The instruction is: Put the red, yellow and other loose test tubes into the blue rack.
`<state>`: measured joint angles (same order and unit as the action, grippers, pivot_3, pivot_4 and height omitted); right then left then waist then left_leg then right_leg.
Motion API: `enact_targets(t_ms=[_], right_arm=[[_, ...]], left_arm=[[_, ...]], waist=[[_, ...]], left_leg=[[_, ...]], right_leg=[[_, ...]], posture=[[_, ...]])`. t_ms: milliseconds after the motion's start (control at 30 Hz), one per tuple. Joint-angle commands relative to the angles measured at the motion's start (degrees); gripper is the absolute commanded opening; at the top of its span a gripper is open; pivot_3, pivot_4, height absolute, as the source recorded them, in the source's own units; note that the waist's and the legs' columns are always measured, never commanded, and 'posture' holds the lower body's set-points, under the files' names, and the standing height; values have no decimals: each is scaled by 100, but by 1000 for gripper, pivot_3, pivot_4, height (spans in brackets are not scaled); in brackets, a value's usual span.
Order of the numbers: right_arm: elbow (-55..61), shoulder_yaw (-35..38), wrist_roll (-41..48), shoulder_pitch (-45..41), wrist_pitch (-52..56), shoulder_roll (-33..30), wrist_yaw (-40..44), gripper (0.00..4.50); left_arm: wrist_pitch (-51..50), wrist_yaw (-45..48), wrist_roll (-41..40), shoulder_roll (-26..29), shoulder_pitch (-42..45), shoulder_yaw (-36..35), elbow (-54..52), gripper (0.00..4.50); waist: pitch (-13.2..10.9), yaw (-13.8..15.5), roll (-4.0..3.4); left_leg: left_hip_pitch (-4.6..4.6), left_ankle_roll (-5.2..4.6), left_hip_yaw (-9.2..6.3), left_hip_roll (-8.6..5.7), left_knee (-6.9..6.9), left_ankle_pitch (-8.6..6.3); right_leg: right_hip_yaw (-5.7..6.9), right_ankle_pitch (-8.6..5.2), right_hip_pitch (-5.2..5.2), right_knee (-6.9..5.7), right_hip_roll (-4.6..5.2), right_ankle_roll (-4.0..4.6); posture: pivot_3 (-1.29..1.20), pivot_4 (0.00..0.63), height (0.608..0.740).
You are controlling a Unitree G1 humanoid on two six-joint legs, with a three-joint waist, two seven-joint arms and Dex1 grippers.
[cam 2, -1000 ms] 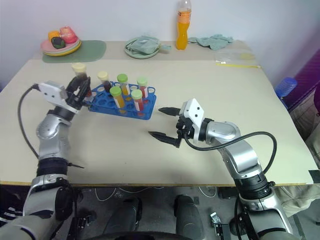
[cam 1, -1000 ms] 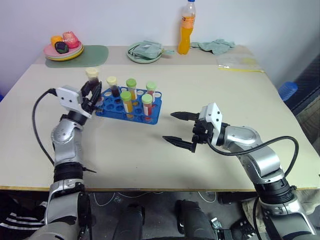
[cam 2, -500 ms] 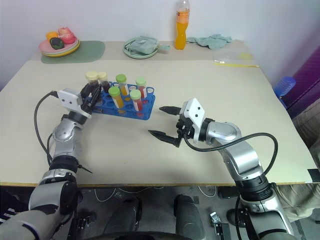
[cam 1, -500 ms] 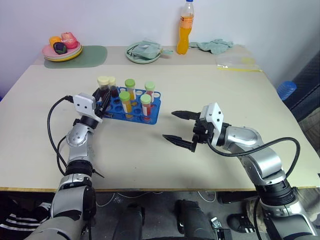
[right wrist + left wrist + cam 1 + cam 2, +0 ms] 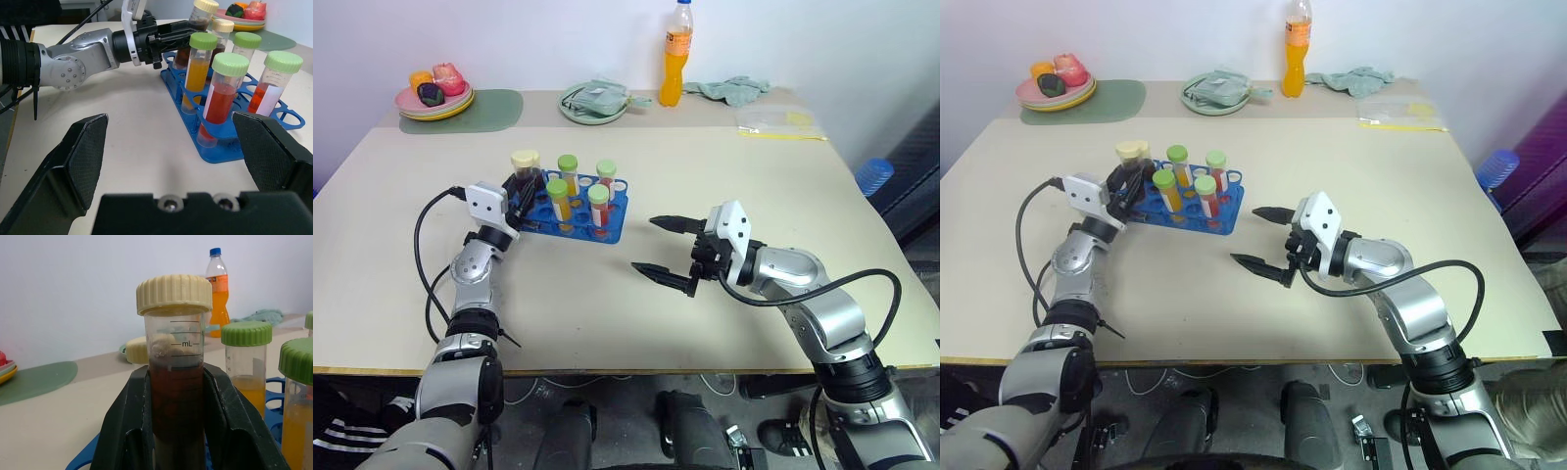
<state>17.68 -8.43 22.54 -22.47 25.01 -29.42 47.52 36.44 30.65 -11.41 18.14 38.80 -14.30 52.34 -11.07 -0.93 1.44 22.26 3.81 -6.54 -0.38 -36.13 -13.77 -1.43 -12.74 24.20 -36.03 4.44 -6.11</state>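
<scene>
**Maroon tube clamped over the near-left corner of the rack**

My left tool (image 5: 521,191) is clamped on the clear plastic test tube of dark maroon liquid with the cream screw cap (image 5: 174,367), held upright at the left end of the bright blue plastic rack with rows of round holes (image 5: 570,211). The tube's lower end is hidden behind my fingers (image 5: 124,431), so I cannot tell whether it sits in a hole. Four green-capped tubes (image 5: 215,98) stand in the rack, holding red or yellow-orange liquid; a second cream-capped tube (image 5: 219,30) behind the maroon one is mostly covered.

My right tool (image 5: 658,247) hangs to the right of the rack, apart from it, jaws spread wide and holding nothing.

The rack stands on a pale beige table (image 5: 724,166). Beyond the rack, against a white wall, stand a tall orange drink bottle (image 5: 677,54), a round green plate (image 5: 595,102) and a plate of fruit (image 5: 435,93).
</scene>
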Motion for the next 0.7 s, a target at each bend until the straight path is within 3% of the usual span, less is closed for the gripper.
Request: enact_targets(t_ms=[33,233,300,467,700], right_arm=[[116,125,-4,-59,-122,3,-12,4500],[68,152,-19,-72,-147,-23,29,4500],[32,171,-11,-79,-161,-43,67,4500],[-46,203,13,-86,-192,-102,187,4500],[-350,356,71,-79,-455,-229,529,4500]], left_arm=[[-7,-15,-144,63,-66,-106,-61,787],[-71,243,-490,73,-421,-156,-725,3743],[-187,323,-593,151,-638,-157,-1112,4433],[-1208,767,-1312,557,-1659,-276,-2860,4433],[-3477,1841,-2843,1757,-3360,-755,-4940,4433]], waist=[[0,-8,0],[0,-14,0],[0,-9,0],[0,-33,-2],[-3,-15,-9]], left_leg=[[0,0,0,0,0,0],[-1,0,0,0,4,0],[-1,0,-1,0,3,0],[-3,0,0,2,7,0],[-3,0,1,7,9,-1]], right_leg=[[0,0,0,0,0,0],[0,0,0,0,0,0],[0,0,0,0,0,0],[0,0,1,0,0,1],[0,-16,1,3,-1,28]], posture=[[0,150,740],[0,150,740],[0,150,740],[0,150,740],[0,150,740]])
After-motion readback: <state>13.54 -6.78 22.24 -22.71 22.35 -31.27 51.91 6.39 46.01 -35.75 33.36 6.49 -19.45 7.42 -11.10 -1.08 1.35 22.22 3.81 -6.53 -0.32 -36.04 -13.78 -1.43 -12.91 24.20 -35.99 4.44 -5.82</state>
